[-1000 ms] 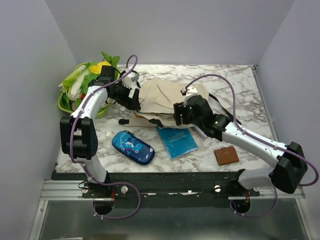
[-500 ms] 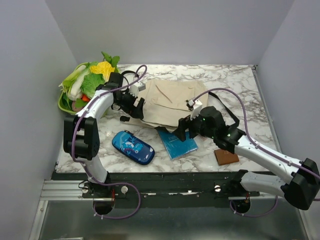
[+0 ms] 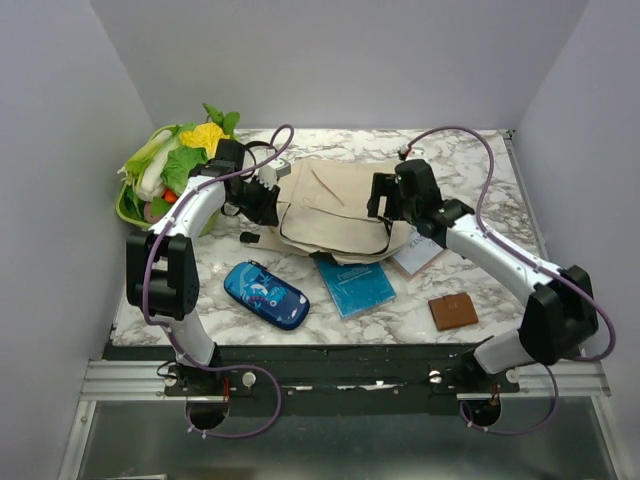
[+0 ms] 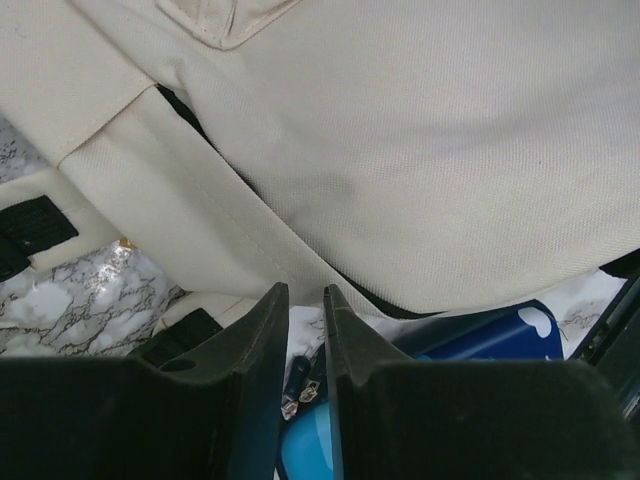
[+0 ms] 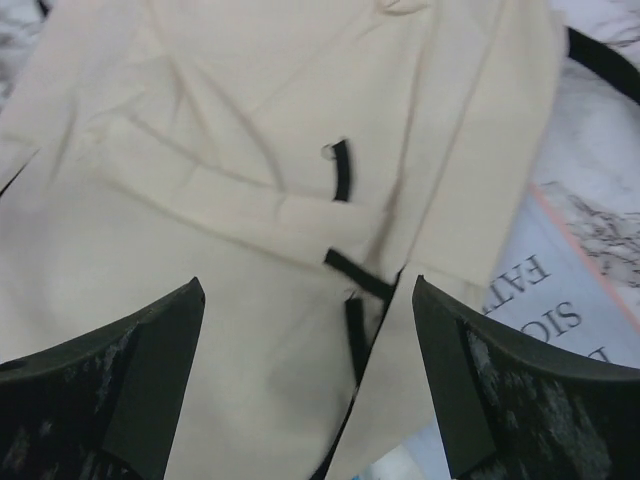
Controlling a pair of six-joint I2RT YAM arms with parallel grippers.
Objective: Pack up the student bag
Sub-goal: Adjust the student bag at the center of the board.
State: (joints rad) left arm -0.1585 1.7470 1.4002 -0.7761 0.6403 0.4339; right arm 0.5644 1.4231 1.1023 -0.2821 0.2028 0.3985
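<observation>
Lying flat at the back centre of the marble table (image 3: 470,170), the student bag (image 3: 340,205) shows you soft cream woven cloth with black trim. Left gripper (image 4: 305,290): jaws nearly together at the bag's left edge; you cannot confirm a pinch on cloth. Right gripper (image 5: 308,285): jaws wide apart above the bag. The green basket (image 3: 122,205) holds leafy vegetables (image 3: 190,150).

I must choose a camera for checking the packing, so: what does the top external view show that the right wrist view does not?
Only the top external view shows the blue pencil case, the teal notebook, the small brown square and the basket of vegetables. Only the right wrist view shows a small ring on the student bag. Both show the student bag, the white book beside it, and the right gripper open above the bag.
</observation>
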